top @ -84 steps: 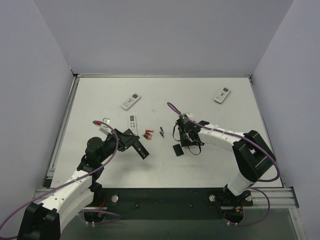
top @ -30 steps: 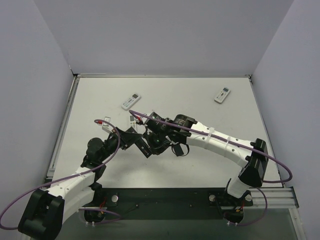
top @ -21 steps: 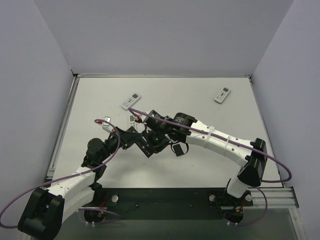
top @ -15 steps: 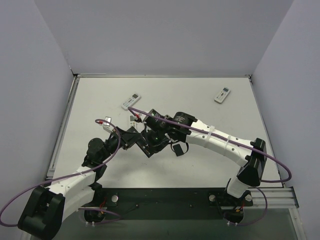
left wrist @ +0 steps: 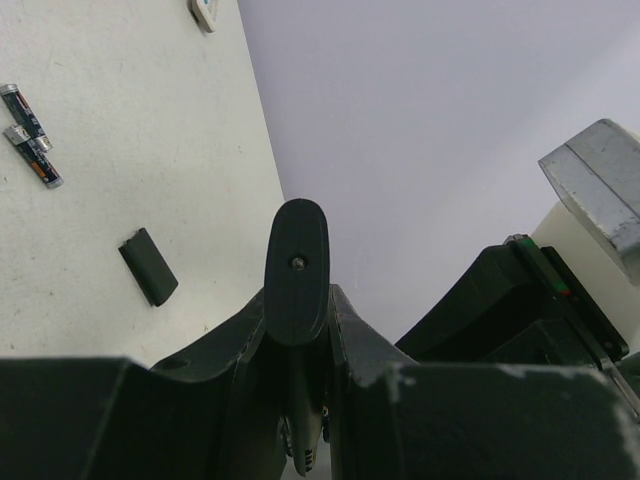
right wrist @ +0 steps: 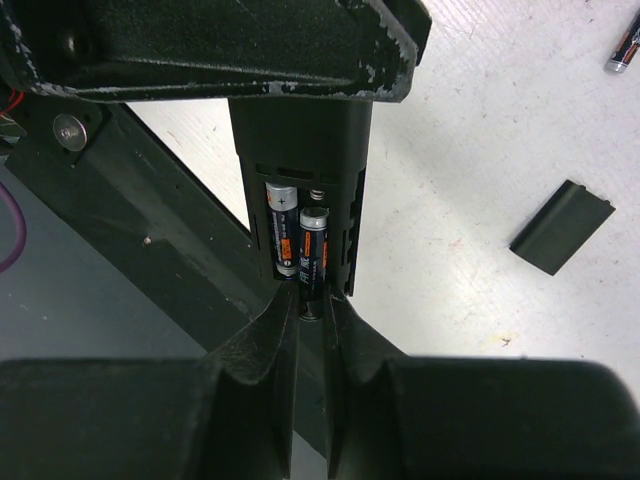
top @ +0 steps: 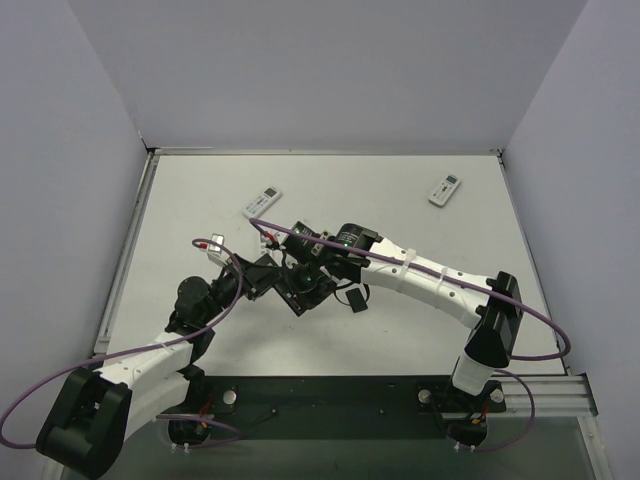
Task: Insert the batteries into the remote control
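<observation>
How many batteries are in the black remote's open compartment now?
2, side by side in the black plastic remote's open bay: one red-and-black cylindrical battery on the left, the other right, just beyond the right gripper's shut jaws. None looks hidden.

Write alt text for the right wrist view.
Two batteries sit side by side in the open compartment of a black remote, with the shut right claw at its near end. The left claw grips the remote's far end; a black cover and a loose battery lie on the white table.
</observation>
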Controlling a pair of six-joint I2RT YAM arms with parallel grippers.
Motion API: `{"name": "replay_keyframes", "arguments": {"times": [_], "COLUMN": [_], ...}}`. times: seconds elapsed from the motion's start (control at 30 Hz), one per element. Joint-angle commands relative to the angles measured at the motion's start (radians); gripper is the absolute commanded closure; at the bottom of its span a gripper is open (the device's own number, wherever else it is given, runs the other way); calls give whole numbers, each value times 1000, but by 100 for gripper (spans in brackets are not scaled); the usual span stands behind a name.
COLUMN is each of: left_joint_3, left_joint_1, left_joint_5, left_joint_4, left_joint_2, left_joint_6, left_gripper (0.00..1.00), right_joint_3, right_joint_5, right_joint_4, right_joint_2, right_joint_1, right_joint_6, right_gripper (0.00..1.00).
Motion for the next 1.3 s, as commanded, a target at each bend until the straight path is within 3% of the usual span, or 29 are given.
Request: {"name": "replay_keyframes", "arguments": {"times": [0.0,0.87,1.0,1.27], "left_joint_3": [7,-22,-16,27], "left_joint_1": [-10,-27,-27,-27], "left_joint_5": [-10,-31,-27,18], "left_joint_4": [109,139,139,94], "left_joint_2": [4,33,36,35], "left_joint_6": [-31,-118,-121,-121], "left_gripper": [100,100,100,100], "right_joint_3": [40,118,121,-135], "right_joint_5": [19,21,-51,-246], "right_joint_4": [-58,-89,-76,126], "right_joint_2": [0,-44,-100,-313], "right_joint_1": [4,4,4,-29], "right_joint_6": [6,-39,-150,-572], "right_gripper": [93,71,65,59]}}
